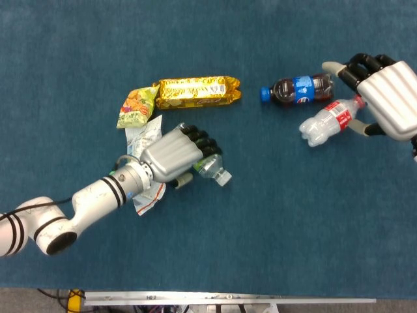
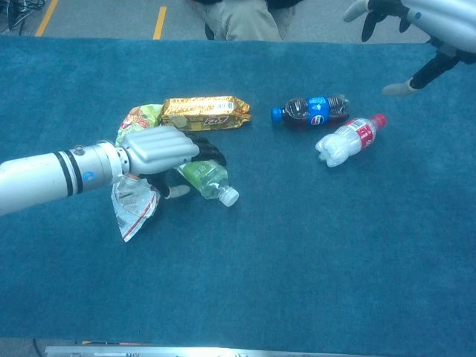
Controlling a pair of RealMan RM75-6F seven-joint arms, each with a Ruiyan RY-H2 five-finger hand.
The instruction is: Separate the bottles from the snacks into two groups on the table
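fingers (image 2: 199,146) of left hand (image 1: 172,154) lie over the green bottle (image 2: 208,178); right hand (image 1: 386,98) hovers spread, empty.

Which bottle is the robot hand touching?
The green-labelled clear bottle with the white cap. The left robot hand rests on it; the dark cola bottle and red-labelled bottle lie untouched.

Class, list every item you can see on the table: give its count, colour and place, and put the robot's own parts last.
Cola bottle: one, dark with blue label and cap, lying upper right.
Clear bottle: one, clear with red label, lying just below the cola bottle.
Green bottle: one, green label, white cap, lying under the left hand's fingers.
Gold snack pack: one, gold, upper centre.
Green snack bag: one, green and yellow, left of the gold pack.
White wrapper: one, white and red, beside the left wrist.
Table: one, blue cloth.
Left hand: resting on the green bottle.
Right hand: open, above the clear bottle's cap end.
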